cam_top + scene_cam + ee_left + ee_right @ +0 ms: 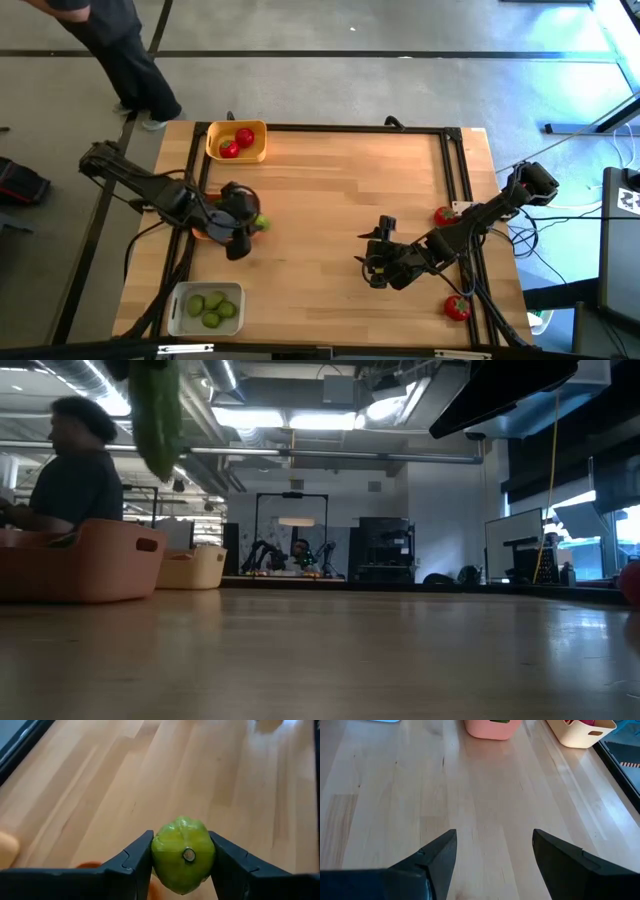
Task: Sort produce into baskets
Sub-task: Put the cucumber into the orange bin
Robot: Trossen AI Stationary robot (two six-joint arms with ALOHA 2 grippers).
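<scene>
Left gripper (182,857) pinching a ribbed green cucumber-like piece (183,854).
Right gripper (492,852) hangs open and empty over the wooden table (340,190); no readable writing anywhere.

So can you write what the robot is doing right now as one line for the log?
left gripper: shut on green cucumber piece, above orange basket | right gripper: open, empty, over table | two tomatoes unsorted

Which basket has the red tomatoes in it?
The yellow basket at the table's far left corner holds the red tomatoes. The white-grey basket near the front holds only pale-green limes, and the orange basket shows no red.
</scene>
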